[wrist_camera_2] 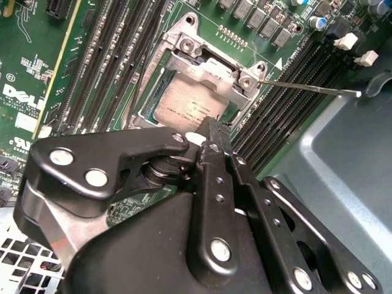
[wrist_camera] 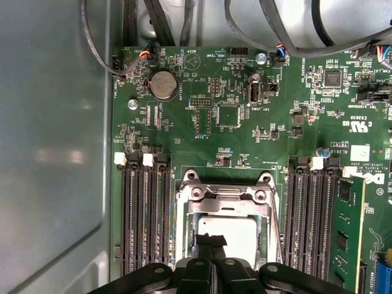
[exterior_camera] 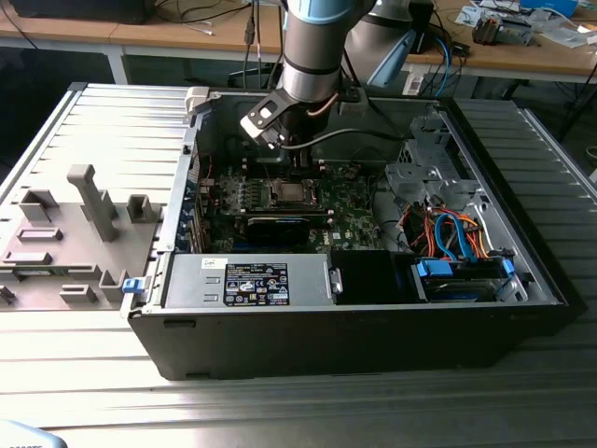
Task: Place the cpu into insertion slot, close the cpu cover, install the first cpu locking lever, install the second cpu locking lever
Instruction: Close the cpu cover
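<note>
The cpu (wrist_camera_2: 184,105) (wrist_camera: 240,233), a silvery-tan square, sits in the insertion slot (exterior_camera: 287,193) on the green motherboard. The silver cpu cover (wrist_camera_2: 205,64) (wrist_camera: 226,205) lies down around it, so the chip shows through its window. My gripper (wrist_camera_2: 208,130) (wrist_camera: 211,240) (exterior_camera: 300,166) hangs just over one edge of the chip, shut, with its black fingertips pressed together and nothing between them. From a corner of the socket a thin silver locking lever (wrist_camera_2: 306,87) sticks out over the memory slots.
Black memory slots (wrist_camera: 144,220) flank the socket on both sides, one with a green module (wrist_camera: 346,233). The grey case wall (wrist_camera: 55,153) is close beside them. In the exterior view a power supply (exterior_camera: 247,280) and drive cables (exterior_camera: 448,233) lie nearer the case front.
</note>
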`<control>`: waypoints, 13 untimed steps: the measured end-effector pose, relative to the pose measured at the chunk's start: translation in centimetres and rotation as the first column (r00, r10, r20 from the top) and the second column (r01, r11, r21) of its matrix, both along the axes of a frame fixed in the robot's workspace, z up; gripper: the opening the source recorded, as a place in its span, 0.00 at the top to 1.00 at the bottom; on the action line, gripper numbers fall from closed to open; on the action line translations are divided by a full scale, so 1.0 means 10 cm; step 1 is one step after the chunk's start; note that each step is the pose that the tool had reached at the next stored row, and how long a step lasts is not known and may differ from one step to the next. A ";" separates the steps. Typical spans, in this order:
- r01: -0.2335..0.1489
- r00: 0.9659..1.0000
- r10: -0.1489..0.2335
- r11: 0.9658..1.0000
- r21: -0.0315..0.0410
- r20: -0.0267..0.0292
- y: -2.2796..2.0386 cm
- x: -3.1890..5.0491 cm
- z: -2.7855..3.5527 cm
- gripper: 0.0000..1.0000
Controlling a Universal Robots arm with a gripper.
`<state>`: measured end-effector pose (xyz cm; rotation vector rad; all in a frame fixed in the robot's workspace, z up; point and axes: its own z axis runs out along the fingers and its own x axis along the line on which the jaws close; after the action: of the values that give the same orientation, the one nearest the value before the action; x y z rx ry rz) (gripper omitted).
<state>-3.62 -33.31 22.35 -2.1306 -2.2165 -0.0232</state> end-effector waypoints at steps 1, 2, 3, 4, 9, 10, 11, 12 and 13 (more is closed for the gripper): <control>0.000 1.000 0.000 1.000 0.000 0.000 0.000 -0.001 -0.002 0.89; 0.000 1.000 0.000 1.000 0.000 0.000 0.000 -0.003 -0.004 0.89; 0.000 1.000 0.000 1.000 0.000 0.000 0.000 -0.005 -0.008 0.89; 0.000 1.000 0.000 1.000 0.000 0.000 0.000 -0.006 -0.010 0.89; 0.000 1.000 0.000 1.000 0.000 0.000 0.000 -0.012 -0.033 0.89; 0.000 1.000 0.000 1.000 0.000 0.000 0.000 -0.018 -0.037 0.89; 0.000 1.000 0.000 1.000 0.000 0.000 0.000 -0.027 -0.043 0.89; 0.000 1.000 0.000 1.000 0.000 0.000 0.000 -0.031 -0.047 0.89; 0.000 1.000 0.000 1.000 0.000 0.000 0.000 -0.038 -0.052 0.89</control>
<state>-4.00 -33.31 21.83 -2.1307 -2.2165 -0.0232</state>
